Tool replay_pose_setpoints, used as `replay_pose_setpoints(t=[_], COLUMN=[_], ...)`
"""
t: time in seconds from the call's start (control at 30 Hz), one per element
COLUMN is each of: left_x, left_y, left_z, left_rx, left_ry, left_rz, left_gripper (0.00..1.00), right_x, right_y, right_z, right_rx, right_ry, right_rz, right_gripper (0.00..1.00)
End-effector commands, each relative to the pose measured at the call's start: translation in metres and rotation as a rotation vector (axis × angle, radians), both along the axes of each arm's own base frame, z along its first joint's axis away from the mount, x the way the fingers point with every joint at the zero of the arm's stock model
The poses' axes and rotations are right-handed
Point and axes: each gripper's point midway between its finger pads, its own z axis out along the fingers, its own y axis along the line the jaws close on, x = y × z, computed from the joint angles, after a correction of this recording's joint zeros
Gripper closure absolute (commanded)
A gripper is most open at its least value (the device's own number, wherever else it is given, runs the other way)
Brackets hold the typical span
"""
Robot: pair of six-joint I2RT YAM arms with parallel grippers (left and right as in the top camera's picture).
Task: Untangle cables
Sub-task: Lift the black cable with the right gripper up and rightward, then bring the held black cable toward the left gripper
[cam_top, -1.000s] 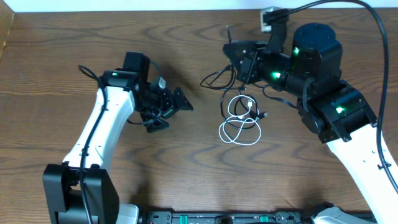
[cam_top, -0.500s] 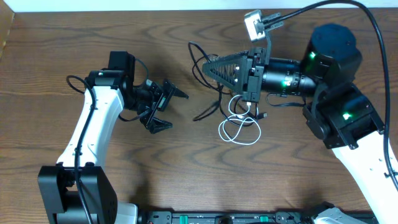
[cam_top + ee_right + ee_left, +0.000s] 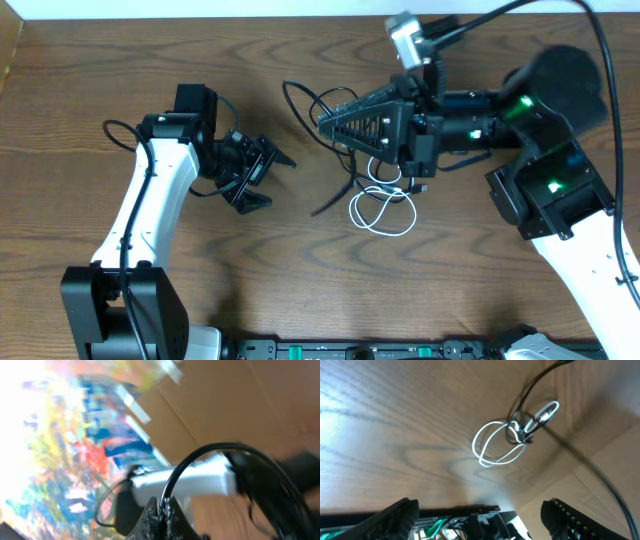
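Note:
My right gripper (image 3: 325, 122) points left above the table and is shut on a black cable (image 3: 300, 100), which loops up off the table. In the right wrist view the shut fingers (image 3: 165, 510) pinch this black cable (image 3: 200, 455). The white cable (image 3: 385, 208) lies coiled on the table below the right gripper. It also shows in the left wrist view (image 3: 495, 442). A second black strand (image 3: 335, 198) trails from the coil to the left. My left gripper (image 3: 255, 172) is open and empty, to the left of the cables. Its fingers (image 3: 480, 520) are spread wide.
The thick black robot cords (image 3: 600, 40) run over the right arm at the back right. A grey camera mount (image 3: 405, 28) sticks up behind the right gripper. The table's front rail (image 3: 350, 350) lies at the bottom edge.
My right gripper has turned to point left and moved left, pulling a black cable up and away from the white coil. My left gripper has drawn back a little to the left.

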Motion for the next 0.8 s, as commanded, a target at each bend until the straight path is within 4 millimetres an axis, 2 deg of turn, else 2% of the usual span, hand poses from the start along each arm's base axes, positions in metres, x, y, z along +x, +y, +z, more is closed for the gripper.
replay_pose_setpoints(t=[0.0, 0.1, 0.27, 0.4, 0.63, 0.77], left_x=[-0.005, -0.008, -0.010, -0.007, -0.006, -0.001], left_y=[-0.004, -0.023, -0.046, -0.052, -0.052, -0.054], left_z=[0.003, 0.022, 0.059, 0.073, 0.074, 0.100], left_rx=[-0.036, -0.194, -0.448, -0.533, -0.541, -0.694], left_ry=[0.034, 0.045, 0.050, 0.025, 0.016, -0.022], left_rz=[0.001, -0.007, -0.020, -0.033, -0.034, -0.042], left_gripper=[0.01, 0.01, 0.02, 0.02, 0.02, 0.02], right_x=[-0.029, -0.041, -0.054, -0.052, -0.055, -0.058], right_y=[-0.009, -0.013, -0.012, -0.010, -0.011, -0.012], right_z=[0.034, 0.043, 0.021, 0.014, 0.012, 0.008], right_rx=[0.075, 0.105, 0.006, -0.009, -0.012, -0.024], right_ry=[-0.036, -0.114, -0.091, -0.091, -0.144, -0.153], right_rz=[0.085, 0.115, 0.235, 0.251, 0.269, 0.290], right_gripper=[0.99, 0.99, 0.99, 0.99, 0.99, 0.99])
